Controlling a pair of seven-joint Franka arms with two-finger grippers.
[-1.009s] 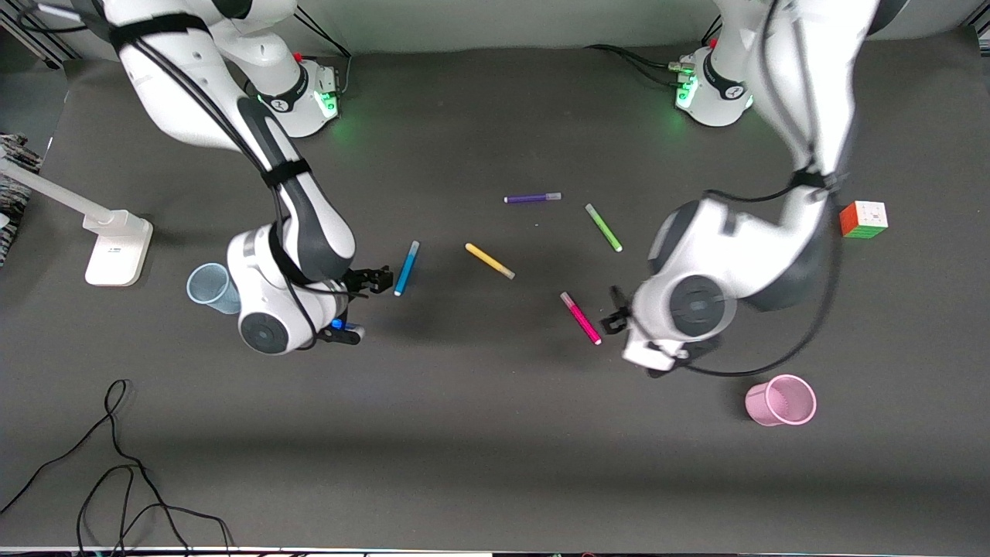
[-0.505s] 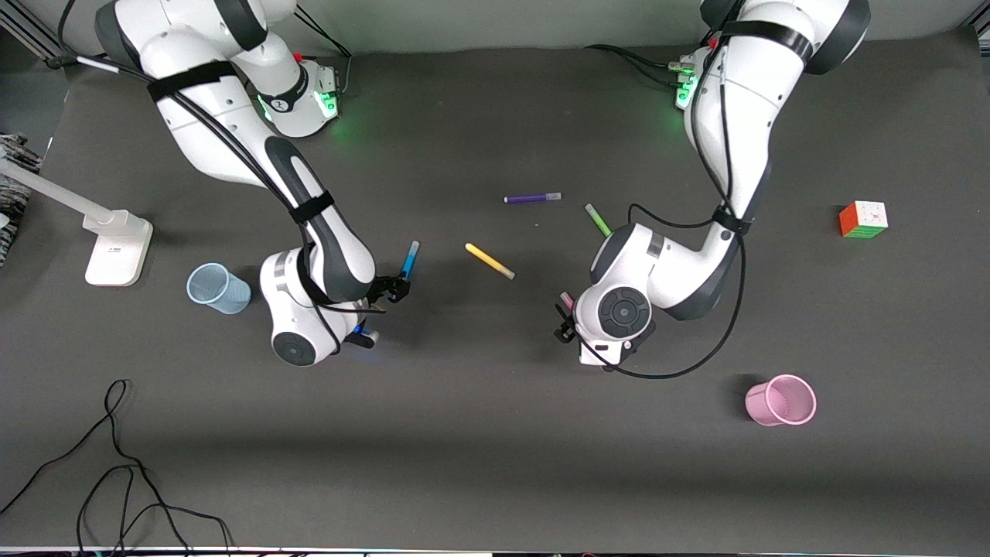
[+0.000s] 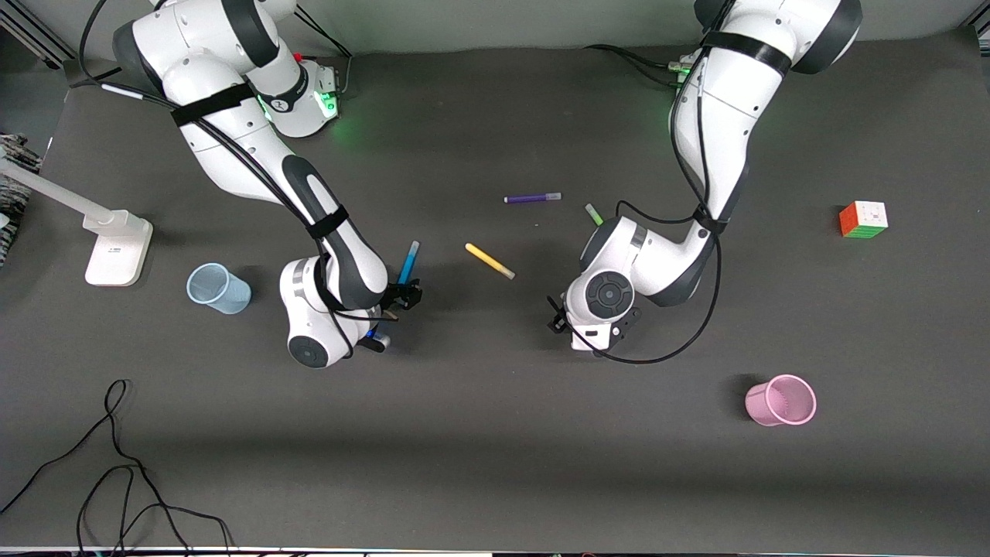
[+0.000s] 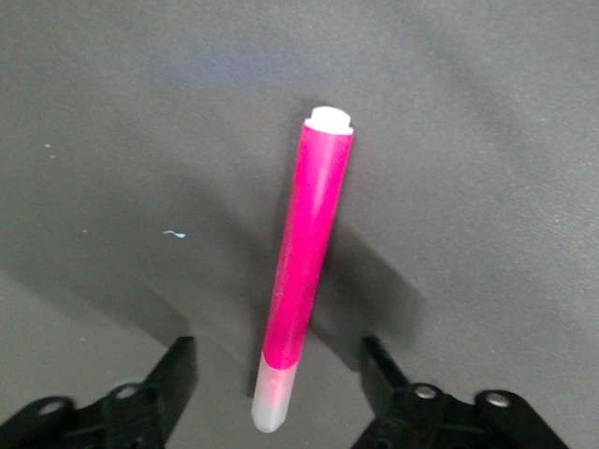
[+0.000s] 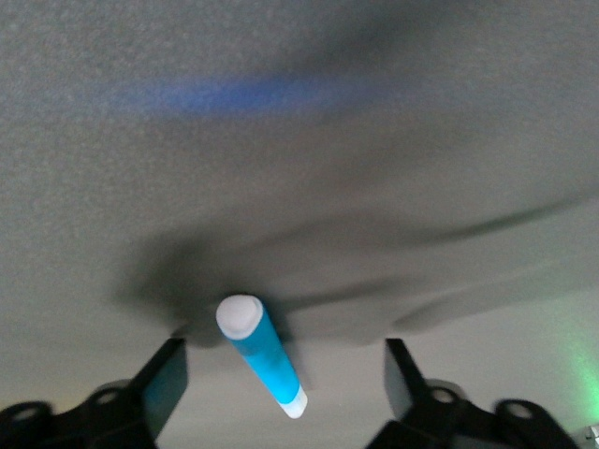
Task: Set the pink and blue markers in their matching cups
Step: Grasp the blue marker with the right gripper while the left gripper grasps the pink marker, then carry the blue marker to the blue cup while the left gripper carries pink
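Left wrist view shows the left gripper (image 4: pixel 276 398) with fingers spread either side of the pink marker (image 4: pixel 304 271) lying on the dark surface (image 4: pixel 487 140), ready to pinch it, while the right gripper (image 5: pixel 281 398) likewise straddles the blue marker (image 5: pixel 262 354), fingers apart.

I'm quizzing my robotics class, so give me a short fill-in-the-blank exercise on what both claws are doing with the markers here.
1. The open left claw straddles the ____ marker, which lies on the table.
2. The open right claw straddles the ____ marker.
3. The pink cup stands nearer the ____ arm's end of the table.
4. Between the two claws lies a ____ marker.

Missing words: pink; blue; left; yellow
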